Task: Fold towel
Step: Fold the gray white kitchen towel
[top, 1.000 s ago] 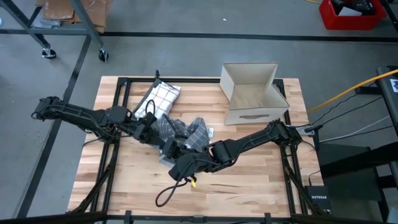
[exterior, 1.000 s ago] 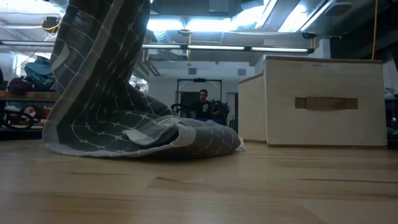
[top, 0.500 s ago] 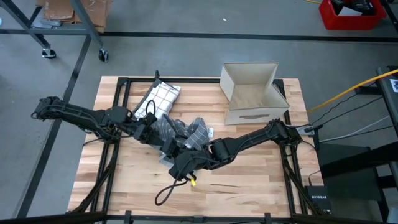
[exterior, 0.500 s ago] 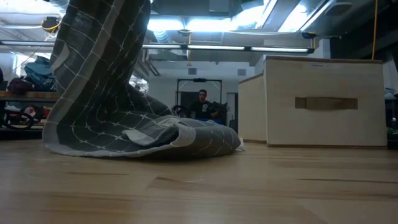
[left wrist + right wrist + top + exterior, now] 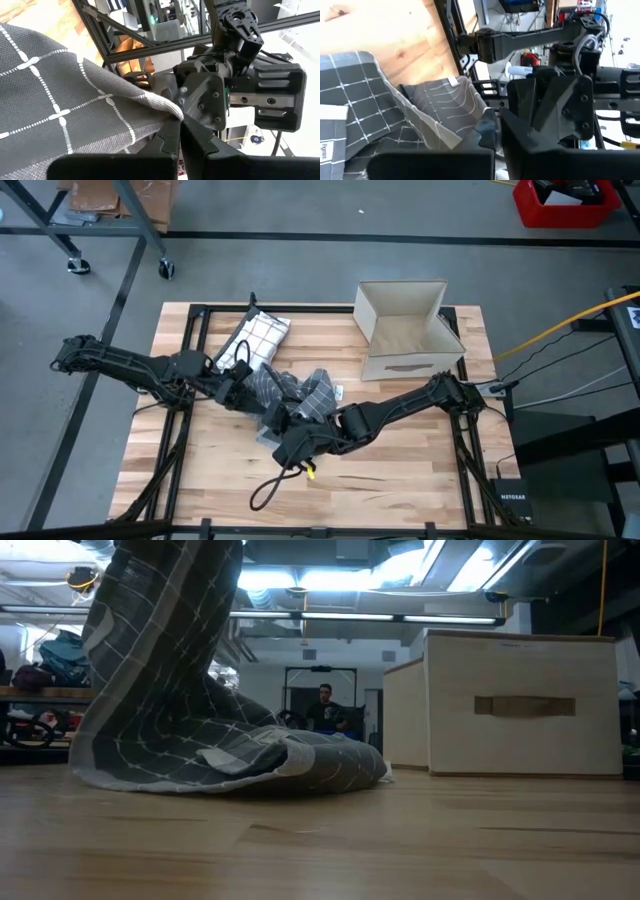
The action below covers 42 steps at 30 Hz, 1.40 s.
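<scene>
The grey towel with a white grid lies bunched at the table's middle. In the low view one part of the towel rises out of the picture's top, while its lower folds rest on the wood. My left gripper comes in from the table's left and is shut on the towel. My right gripper reaches in from the right, on the towel's near side, and is shut on the towel. My left gripper pinches a hemmed corner of the towel between its two fingers, which come at it level from the table's left. The cloth spreads away from the fingers, lifted off the table there. My right gripper pinches an edge of the towel between its two fingers, slanting down from the table's right. One layer or several, I cannot tell. The cloth beyond the fingers sags in slack folds toward the table.
An open cardboard box stands at the far right of the table, and shows in the low view. A folded white checked cloth lies at the far left. A black cable loop hangs from my right arm's wrist, above the table. A person sits beyond the table.
</scene>
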Each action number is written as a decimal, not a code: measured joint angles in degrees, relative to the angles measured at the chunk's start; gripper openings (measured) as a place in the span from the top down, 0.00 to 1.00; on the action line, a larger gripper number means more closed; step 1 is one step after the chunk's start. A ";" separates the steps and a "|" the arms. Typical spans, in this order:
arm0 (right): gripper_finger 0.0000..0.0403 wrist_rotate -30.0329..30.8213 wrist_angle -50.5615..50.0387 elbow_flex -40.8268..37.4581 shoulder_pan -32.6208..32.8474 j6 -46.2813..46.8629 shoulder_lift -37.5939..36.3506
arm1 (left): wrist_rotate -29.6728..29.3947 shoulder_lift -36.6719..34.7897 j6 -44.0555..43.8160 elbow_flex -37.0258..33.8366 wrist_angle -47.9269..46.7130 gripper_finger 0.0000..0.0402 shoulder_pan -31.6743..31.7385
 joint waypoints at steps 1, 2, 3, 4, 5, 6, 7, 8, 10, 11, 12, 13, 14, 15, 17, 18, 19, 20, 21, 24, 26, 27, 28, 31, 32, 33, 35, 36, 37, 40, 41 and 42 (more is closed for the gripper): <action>0.95 0.55 0.07 0.00 0.02 0.03 0.01 | -0.01 0.00 0.03 0.00 0.07 1.00 0.00; 0.94 1.11 0.22 0.02 0.02 0.03 0.01 | -0.02 0.00 0.24 0.00 0.15 1.00 0.00; 0.94 1.78 0.52 0.02 0.04 0.03 0.01 | -0.01 0.00 0.68 0.00 0.21 1.00 0.02; 0.94 2.46 0.94 0.00 0.04 0.03 0.02 | -0.01 -0.02 1.57 0.00 0.26 1.00 0.07; 0.96 3.19 1.36 0.00 0.04 0.03 0.05 | -0.02 -0.04 2.55 0.00 0.33 1.00 0.15; 0.97 3.98 1.70 0.00 0.07 0.00 0.05 | -0.09 -0.07 3.76 0.00 0.40 1.00 0.34; 0.98 4.96 1.95 0.00 0.07 0.01 0.06 | -0.23 -0.07 5.08 0.00 0.49 0.99 0.64; 0.98 6.06 2.15 0.00 0.09 0.01 0.08 | -0.31 -0.09 6.52 0.02 0.62 0.99 1.02; 0.97 8.40 2.42 -0.01 0.32 0.01 0.10 | -0.28 -0.11 10.41 0.04 1.36 0.98 2.05; 0.97 9.88 2.52 -0.02 0.44 -0.01 0.10 | -0.23 -0.11 12.57 0.04 2.13 0.97 2.53; 0.97 11.29 2.65 -0.02 0.45 -0.01 0.10 | -0.20 -0.09 14.93 0.04 3.11 0.96 3.11; 0.98 12.65 2.68 -0.02 0.55 -0.04 0.10 | -0.26 -0.04 17.23 0.04 4.57 0.95 3.74; 0.98 14.04 2.74 -0.02 0.80 -0.05 0.10 | -0.26 -0.01 19.56 0.02 6.34 0.93 4.39; 0.98 15.54 2.88 -0.01 0.90 -0.13 0.10 | -0.31 0.00 21.99 0.02 8.24 0.91 5.04; 0.98 18.55 3.04 0.00 1.15 -0.18 0.10 | -0.33 0.02 26.73 -0.02 12.58 0.87 6.24; 0.98 20.17 3.09 0.02 1.16 -0.19 0.07 | -0.33 0.02 29.19 -0.02 14.72 0.85 6.80; 0.98 21.63 2.97 0.02 1.21 -0.19 0.05 | -0.39 0.02 31.06 -0.02 17.22 0.82 7.28; 0.98 23.28 2.91 0.02 1.41 -0.19 0.05 | -0.41 0.00 33.01 0.00 19.18 0.79 7.62; 0.98 24.99 2.71 0.06 1.46 -0.20 0.05 | -0.45 -0.05 34.26 0.00 20.70 0.76 7.95; 0.98 29.85 2.88 1.13 1.46 -0.20 0.12 | -0.52 -0.14 39.10 0.00 24.91 0.69 9.00; 0.98 33.86 3.72 2.22 1.49 0.05 0.10 | -0.60 -0.52 42.76 0.00 26.27 0.65 9.36; 0.98 36.19 4.57 2.77 1.49 -0.01 0.10 | -0.68 -0.61 44.85 0.00 26.43 0.63 9.53; 0.98 38.28 5.47 3.40 1.49 -0.14 0.10 | -0.68 -0.96 47.46 0.00 26.52 0.62 9.72; 0.98 42.65 8.96 3.98 1.46 -1.18 -0.79 | -0.68 -1.70 56.07 0.00 26.26 0.60 9.79; 0.98 43.39 9.56 3.97 1.49 -1.66 -1.18 | -0.68 -1.98 58.85 0.00 25.66 0.60 9.79; 0.98 43.70 9.93 4.26 1.49 -1.80 -1.61 | -0.68 -1.99 61.52 0.00 24.80 0.60 9.79; 0.98 43.78 11.75 4.27 1.49 -1.90 -2.60 | -0.68 -2.01 66.06 0.00 22.38 0.60 9.74; 0.98 43.79 12.00 4.25 1.49 -1.90 -3.11 | -0.68 -1.99 68.08 0.00 20.73 0.60 9.76; 0.98 43.80 12.07 4.30 1.49 -1.91 -3.61 | -0.70 -1.96 69.66 0.00 19.30 0.60 9.77; 0.98 43.88 12.29 4.35 1.55 -1.91 -5.04 | -2.26 -1.80 74.40 -0.02 13.28 0.60 9.79; 0.98 43.86 12.25 4.35 1.63 -1.91 -5.50 | -3.03 -1.79 75.65 -0.02 11.54 0.60 9.79; 0.98 43.86 12.25 4.35 1.85 -1.91 -5.84 | -3.91 -1.87 76.88 -0.02 9.64 0.60 9.79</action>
